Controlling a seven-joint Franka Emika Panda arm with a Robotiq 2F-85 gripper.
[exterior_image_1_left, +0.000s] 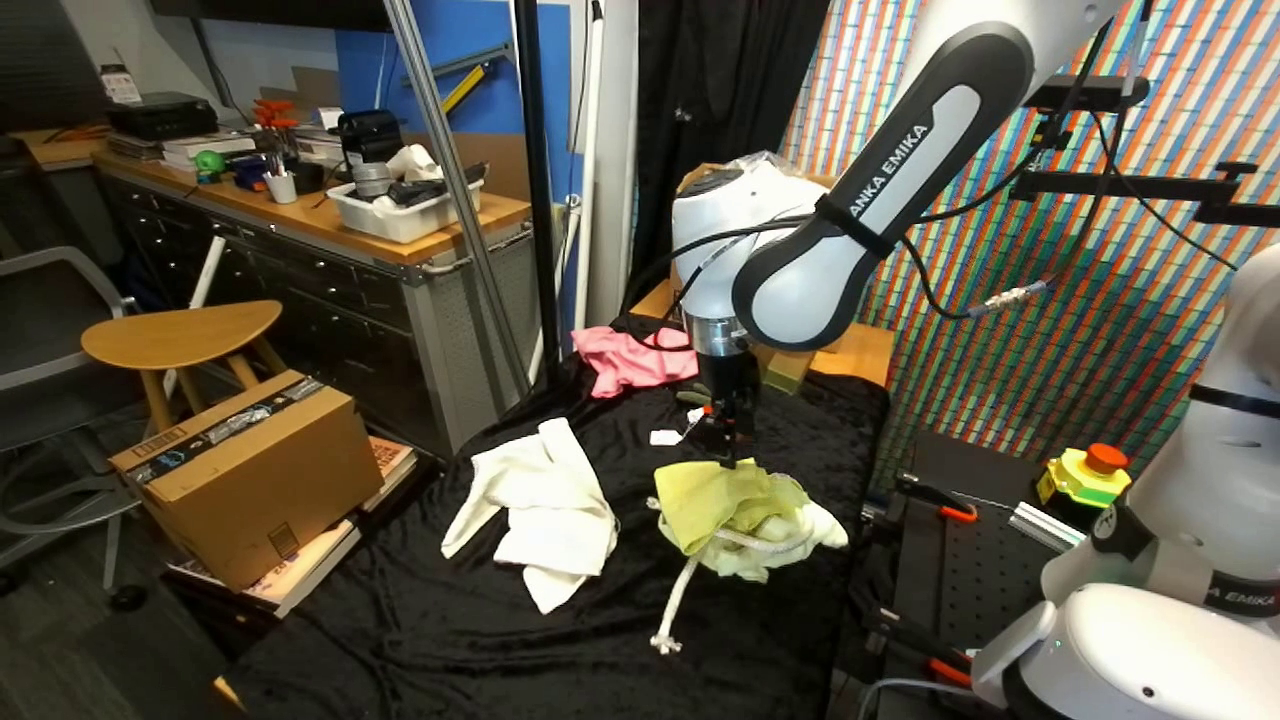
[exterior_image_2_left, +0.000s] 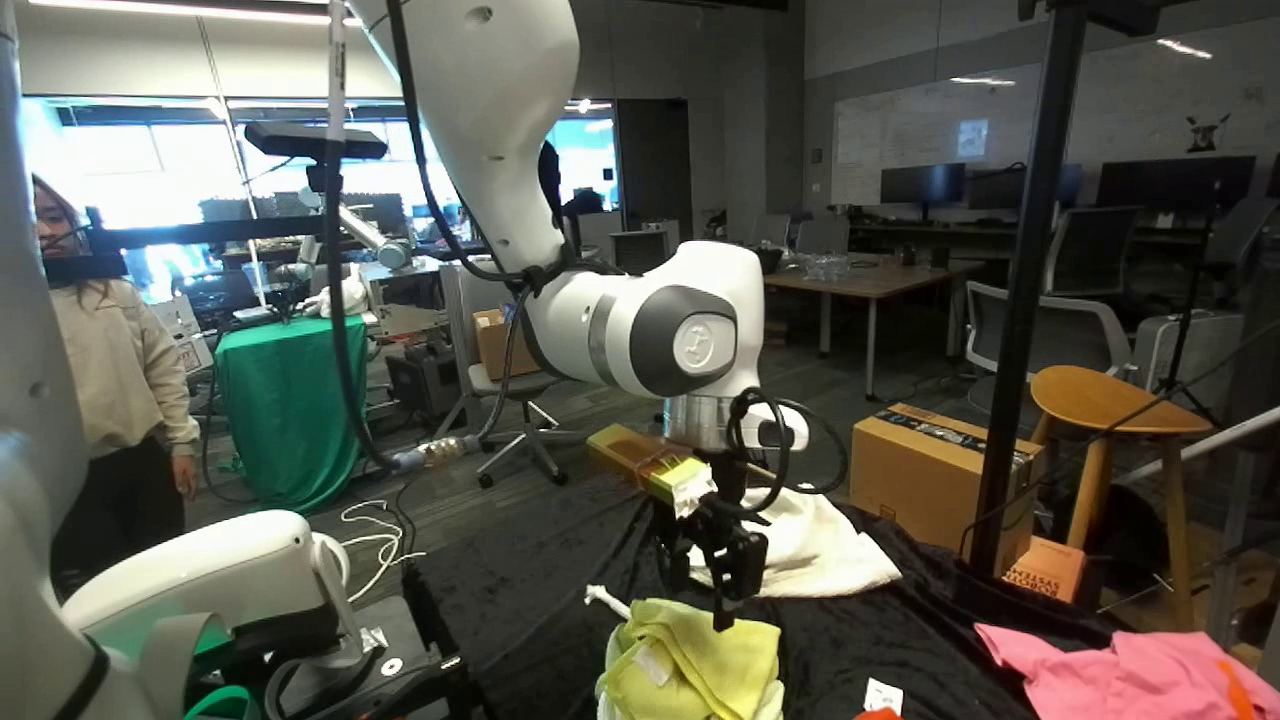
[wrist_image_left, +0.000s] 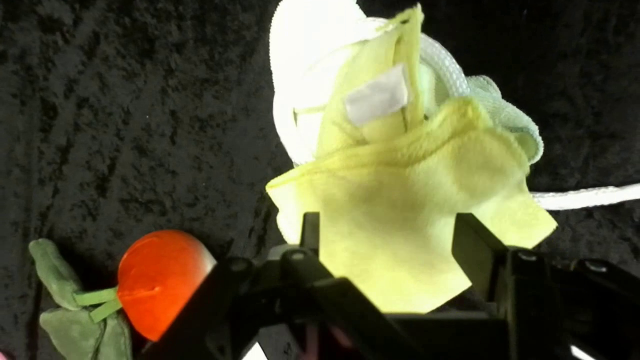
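The black two-fingered hand (wrist_image_left: 387, 231) is spread wide over a creased yellow cloth (wrist_image_left: 390, 200) atop pale green fabric (wrist_image_left: 510, 117).

The white-shelled arm (exterior_image_1_left: 812, 290) is edged with dark grey joint covers (exterior_image_2_left: 652, 348), lettered EMIKA on one link (exterior_image_1_left: 955, 115), cinched there by a black strap (exterior_image_1_left: 858, 230), ringed above the jaws by a silver collar (exterior_image_1_left: 715, 337) and trailed by black cables (exterior_image_2_left: 409, 100), while the black, angular jaws are studded with round grey screws (wrist_image_left: 527, 256).
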